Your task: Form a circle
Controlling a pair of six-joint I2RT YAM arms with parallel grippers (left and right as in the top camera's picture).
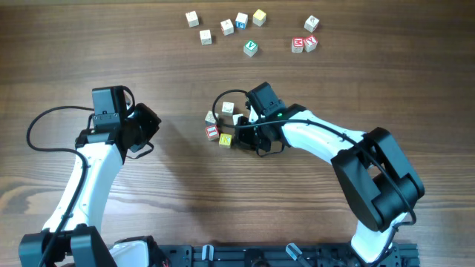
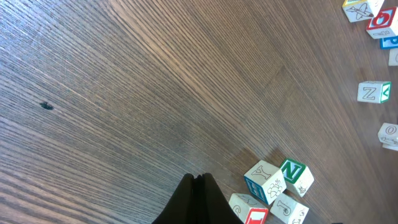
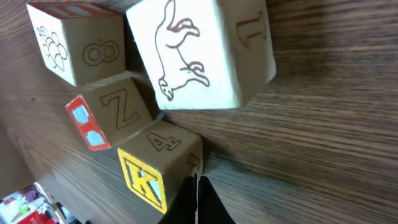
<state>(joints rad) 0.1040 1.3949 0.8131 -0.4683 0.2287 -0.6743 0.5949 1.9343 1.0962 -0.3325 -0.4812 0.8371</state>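
- The circle (image 1: 221,124) lies near the middle of the table (image 1: 178,193). It is a tight cluster of five small letter cubes: three pale ones, a red-faced cube (image 1: 213,133) and a yellow cube (image 1: 225,139).
- We see the right gripper (image 3: 196,196) low at the right side of this cluster. Its fingers are pressed together with nothing between them. The tip is just beside the yellow cube, and we cannot tell if it touches.
- The left gripper (image 2: 196,186) is well apart to the left, also fully closed and empty.
- More cubes lie scattered at the far side, among them a green-faced cube (image 1: 251,48).
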